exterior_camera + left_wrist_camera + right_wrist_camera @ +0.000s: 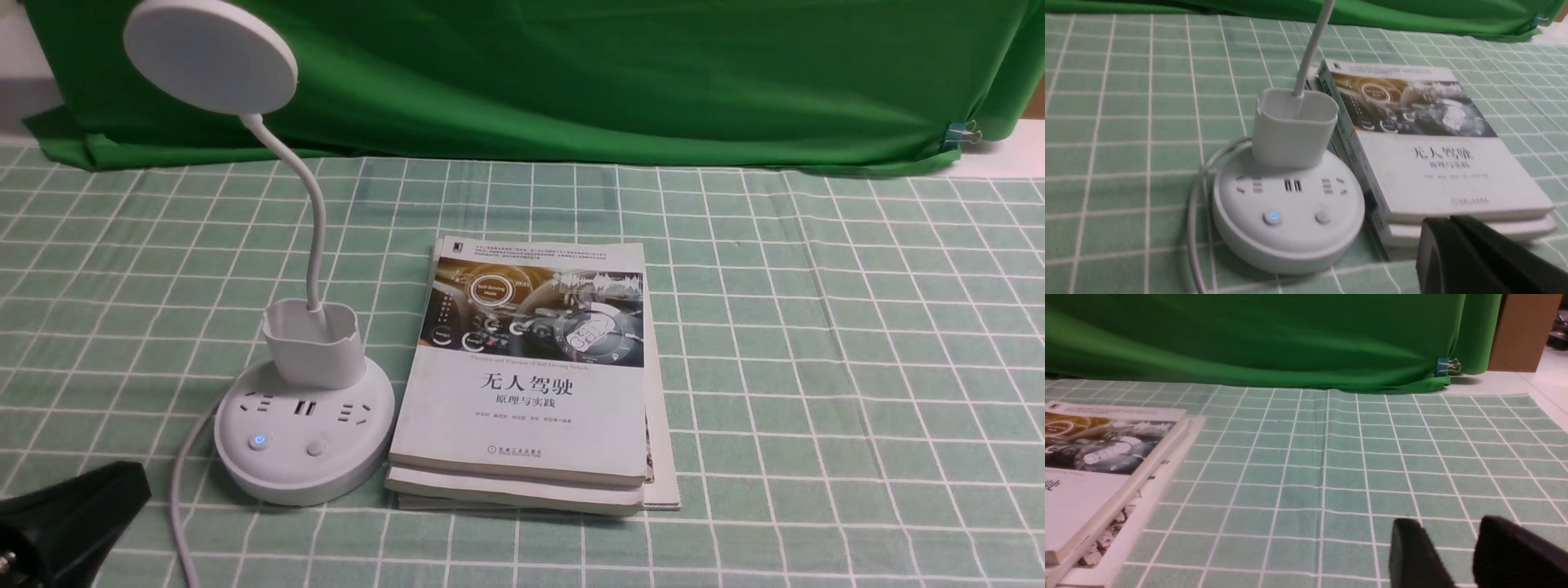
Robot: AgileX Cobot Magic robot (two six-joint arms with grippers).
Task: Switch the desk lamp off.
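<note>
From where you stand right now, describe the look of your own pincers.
The left pincer is black or very dark grey, with long fingers that narrow toward blunt tips; in the front view its dark surface has a slight sheen. The right pincer shows two dark, blurred fingers with rounded ends. I make out no markings.

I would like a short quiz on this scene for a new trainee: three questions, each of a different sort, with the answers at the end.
1. Multiple choice. Which colour glows on the left button of the lamp?
A) red
B) blue
C) yellow

2. True or false. The books lie to the right of the lamp's base.

3. Fill in "open" or "shut". The right gripper is ____.

Key: 1 B; 2 true; 3 open.
</note>
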